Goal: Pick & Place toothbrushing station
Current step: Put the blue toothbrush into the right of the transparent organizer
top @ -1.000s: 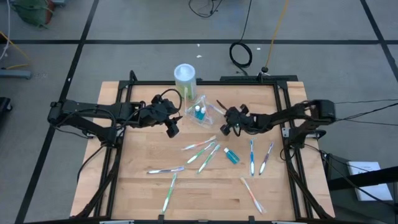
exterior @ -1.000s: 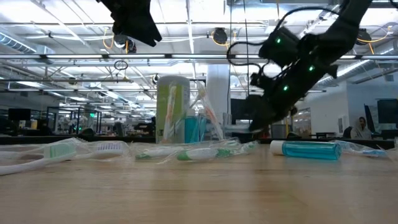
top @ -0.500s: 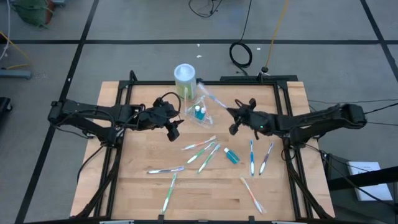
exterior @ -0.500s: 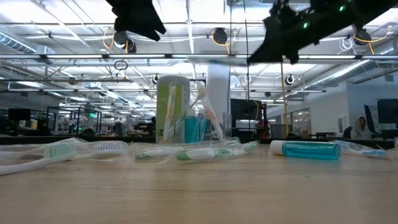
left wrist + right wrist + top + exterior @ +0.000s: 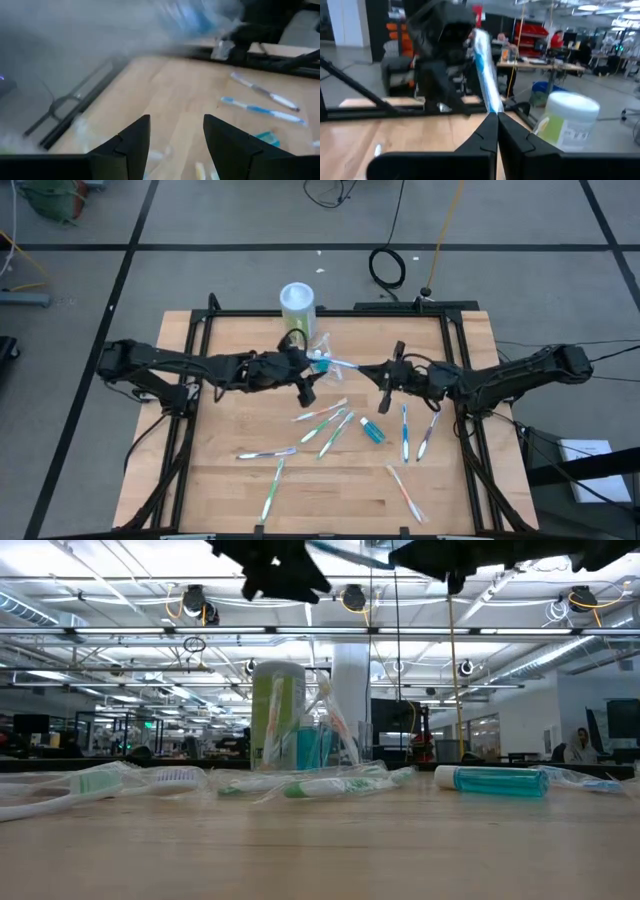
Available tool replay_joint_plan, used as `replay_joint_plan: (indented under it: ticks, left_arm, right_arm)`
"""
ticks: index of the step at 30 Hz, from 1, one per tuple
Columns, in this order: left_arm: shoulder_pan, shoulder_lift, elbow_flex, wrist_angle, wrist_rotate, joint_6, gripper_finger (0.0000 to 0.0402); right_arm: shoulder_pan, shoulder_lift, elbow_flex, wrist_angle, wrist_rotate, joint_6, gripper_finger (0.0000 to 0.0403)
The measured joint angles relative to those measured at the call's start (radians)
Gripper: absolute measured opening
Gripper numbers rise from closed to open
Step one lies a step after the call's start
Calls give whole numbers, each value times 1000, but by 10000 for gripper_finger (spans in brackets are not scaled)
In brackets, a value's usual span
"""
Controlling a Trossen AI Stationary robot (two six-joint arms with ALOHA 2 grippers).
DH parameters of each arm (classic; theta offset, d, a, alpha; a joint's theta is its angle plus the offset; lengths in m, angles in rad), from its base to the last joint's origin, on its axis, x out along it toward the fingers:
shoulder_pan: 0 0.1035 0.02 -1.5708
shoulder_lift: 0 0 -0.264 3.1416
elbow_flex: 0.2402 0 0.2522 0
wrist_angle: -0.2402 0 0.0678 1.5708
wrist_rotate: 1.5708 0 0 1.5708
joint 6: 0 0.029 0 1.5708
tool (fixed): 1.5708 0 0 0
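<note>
The toothbrushing station point(image 5: 323, 346) is a clear holder standing on the table beside the green canister point(image 5: 297, 304). It also shows in the low view point(image 5: 326, 736), with brushes and a blue tube inside. My right gripper point(image 5: 385, 376) hangs high above the table, just right of the holder. It is shut on a wrapped blue-and-white toothbrush point(image 5: 342, 363) that reaches toward the holder. My left gripper point(image 5: 305, 390) stands open and high at the holder's near-left side and hides part of it. In the left wrist view nothing lies between its fingers point(image 5: 172, 135). My right gripper pinches one end of the wrapped toothbrush point(image 5: 492, 107) between its two shut fingers. The fingers come about level from the table's right side and lie along the brush. The brush is lifted clear and sticks out beyond the fingertips toward my left gripper.
Several wrapped toothbrushes point(image 5: 322, 416) lie scattered over the middle and near half of the wooden table. A teal tube point(image 5: 372, 430) lies among them. The white-lidded green canister point(image 5: 567, 120) stands at the far edge. Black frame rails point(image 5: 195, 370) run along the table's sides.
My right gripper has risen from beside the holder with the toothbrush and tipped from pointing down to about level. The brush has swung round and now points toward the table's left. My left gripper has moved toward the table's right, up to the holder, still open.
</note>
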Motion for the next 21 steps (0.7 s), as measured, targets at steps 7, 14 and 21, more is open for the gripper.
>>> replay_joint_plan:
  ticks: [7,14,21]
  left_arm:
    - [2,6,0,275,5,160,191]
    - [23,6,0,498,191,243,191]
    - [69,5,0,505,254,147,191]
  right_arm:
    - [6,-118,0,-55,-1,-21,0]
    - [6,-146,-122,134,-43,-21,0]
    - [0,-141,-188,262,-82,-20,0]
